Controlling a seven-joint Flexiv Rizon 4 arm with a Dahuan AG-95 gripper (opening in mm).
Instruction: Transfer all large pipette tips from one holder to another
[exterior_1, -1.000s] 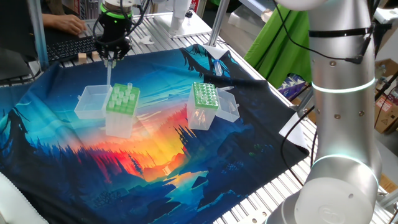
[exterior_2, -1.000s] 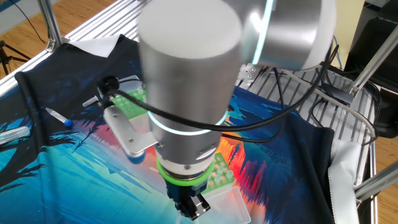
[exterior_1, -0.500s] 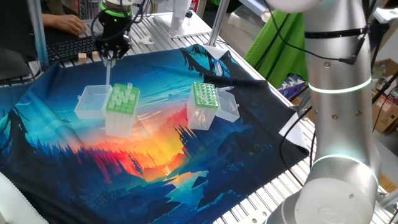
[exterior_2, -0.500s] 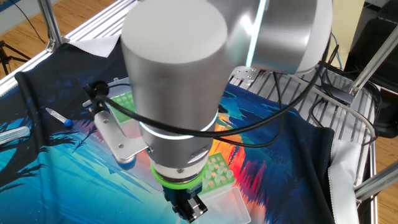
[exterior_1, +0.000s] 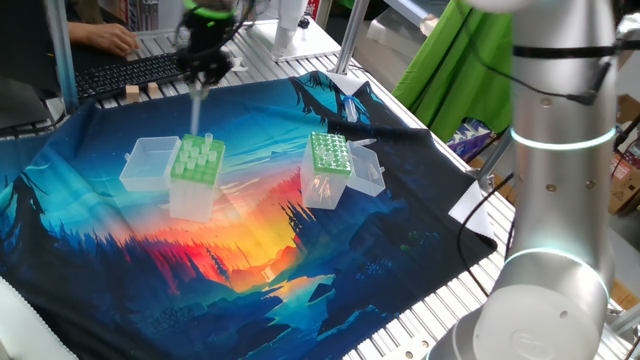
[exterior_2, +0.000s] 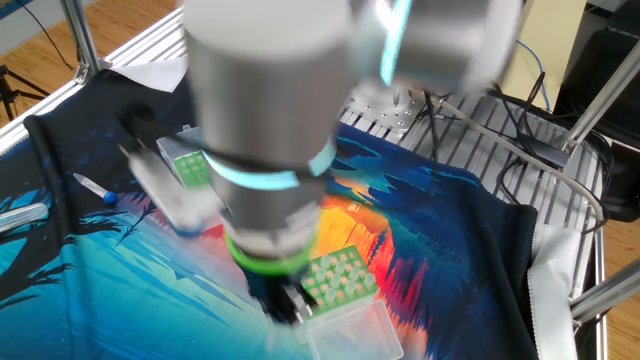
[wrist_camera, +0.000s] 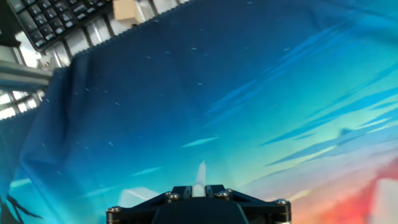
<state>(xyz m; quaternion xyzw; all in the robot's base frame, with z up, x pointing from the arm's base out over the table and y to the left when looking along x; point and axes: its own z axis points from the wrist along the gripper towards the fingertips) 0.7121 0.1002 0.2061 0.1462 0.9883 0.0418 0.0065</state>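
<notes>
My gripper (exterior_1: 205, 72) hangs above the back of the cloth, shut on a large pipette tip (exterior_1: 197, 108) that points straight down. In the hand view the whitish tip (wrist_camera: 200, 173) sticks out between the closed fingers of the gripper (wrist_camera: 199, 186), over bare blue cloth. Just below and in front stands one holder (exterior_1: 195, 170) with a light-green wide-holed top, several tips upright in it and its clear lid (exterior_1: 148, 165) folded open to the left. To the right stands another (exterior_1: 328, 160), the narrower box with the darker-green dotted top. In the other fixed view the arm hides most of this; both holders show in part.
A printed cloth (exterior_1: 250, 270) covers the table. Behind its back edge lie a keyboard (exterior_1: 130, 70), small wooden blocks (exterior_1: 140, 92) and a person's hand (exterior_1: 100, 38). A metal post (exterior_1: 350, 35) stands at the back. A blue-capped pen (exterior_2: 95, 190) lies on the cloth.
The gripper has swung to the right in the one fixed view, carrying the tip with it. Both boxes stay where they were.
</notes>
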